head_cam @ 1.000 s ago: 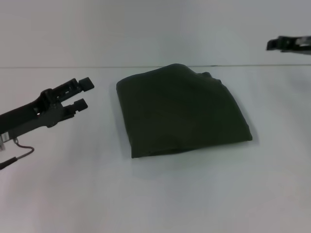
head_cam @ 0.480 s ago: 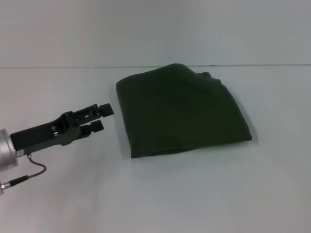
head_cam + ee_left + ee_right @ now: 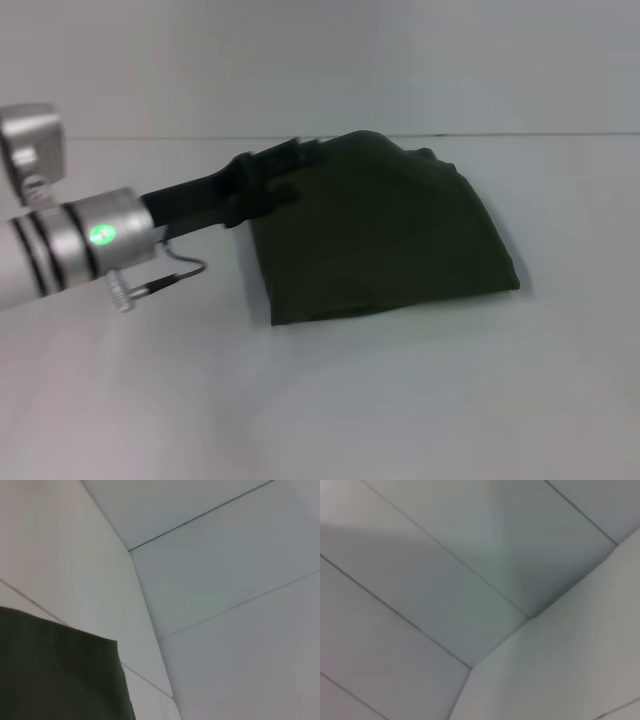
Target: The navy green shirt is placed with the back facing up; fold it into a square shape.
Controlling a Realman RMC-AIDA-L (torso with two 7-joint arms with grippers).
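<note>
The navy green shirt [image 3: 385,235] lies folded into a rough square on the white table, plain side up, no lettering showing. My left gripper [image 3: 296,166] reaches in from the left and is over the shirt's far left corner, dark against the dark cloth. A corner of the shirt also shows in the left wrist view [image 3: 55,675]. My right gripper is out of view; the right wrist view shows only pale wall and table surfaces.
The white table [image 3: 330,400] spreads around the shirt, with its back edge meeting the pale wall [image 3: 330,60] just beyond the shirt. My left arm's silver forearm [image 3: 70,245] with a loose cable crosses the left side.
My left arm has swung right and forward, from the table left of the shirt to the shirt's far left corner. The right gripper has left the top right of the head view.
</note>
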